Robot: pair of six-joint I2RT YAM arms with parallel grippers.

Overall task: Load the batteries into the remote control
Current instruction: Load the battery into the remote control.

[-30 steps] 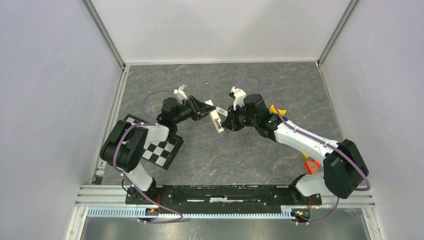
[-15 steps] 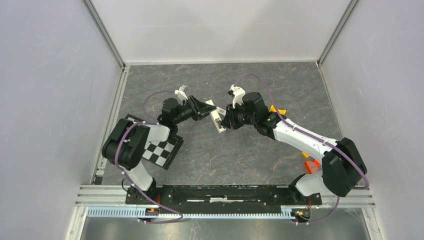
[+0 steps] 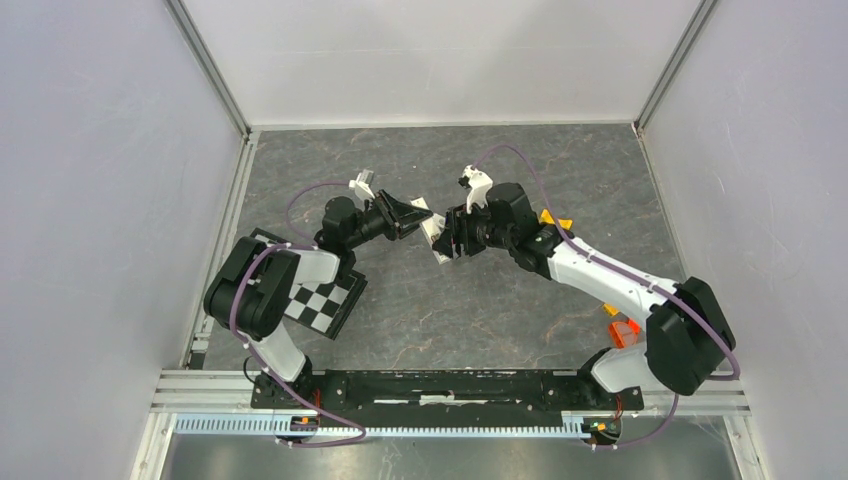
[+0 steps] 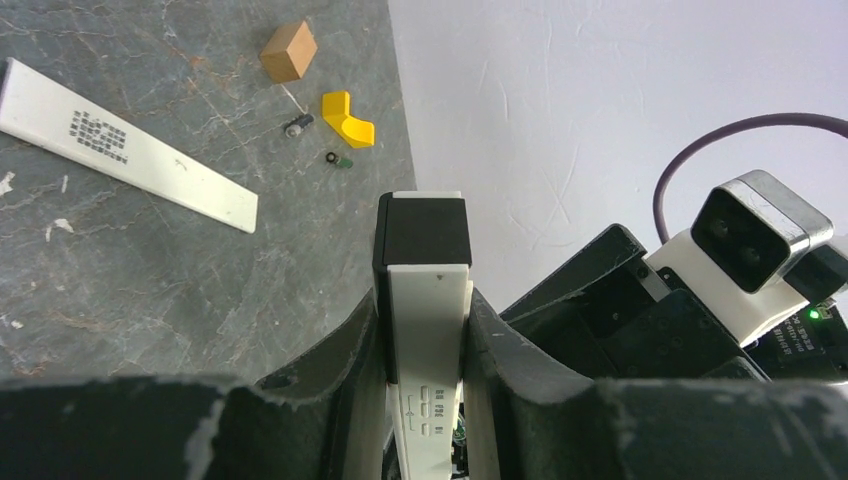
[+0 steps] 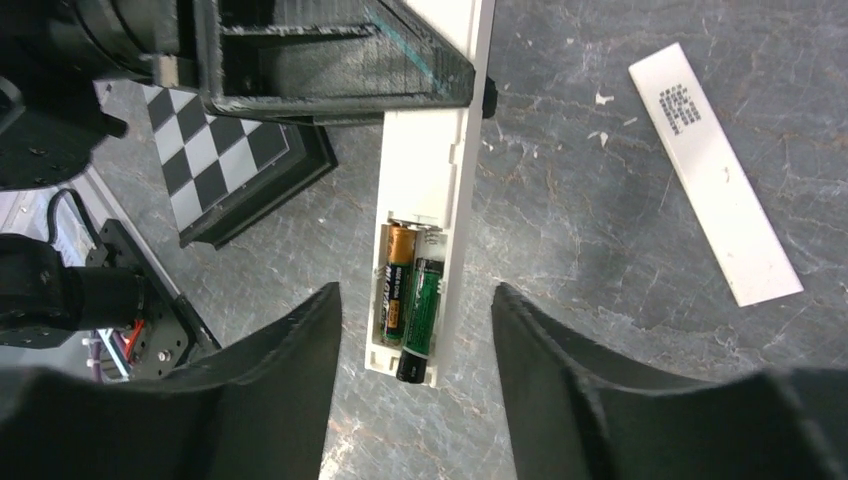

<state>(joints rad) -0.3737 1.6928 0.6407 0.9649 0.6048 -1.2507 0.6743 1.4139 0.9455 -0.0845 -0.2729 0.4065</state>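
My left gripper is shut on the remote control and holds it edge-up above the table. In the top view the remote control hangs between the left gripper and the right gripper. The right wrist view shows the remote control with its recess open. Two batteries lie side by side in it: an orange-topped one and a green one whose black end overhangs the recess edge. My right gripper is open, its fingers apart on either side of the remote's end, touching nothing.
A long white bar lies flat on the table. Beyond it lie a brown block, a yellow curved piece and two small dark cylinders. A checkerboard plate lies under the left arm. An orange object sits by the right arm's base.
My right gripper has opened from nearly shut and shifted slightly up the view at the remote's end. The left gripper keeps its hold on the remote.
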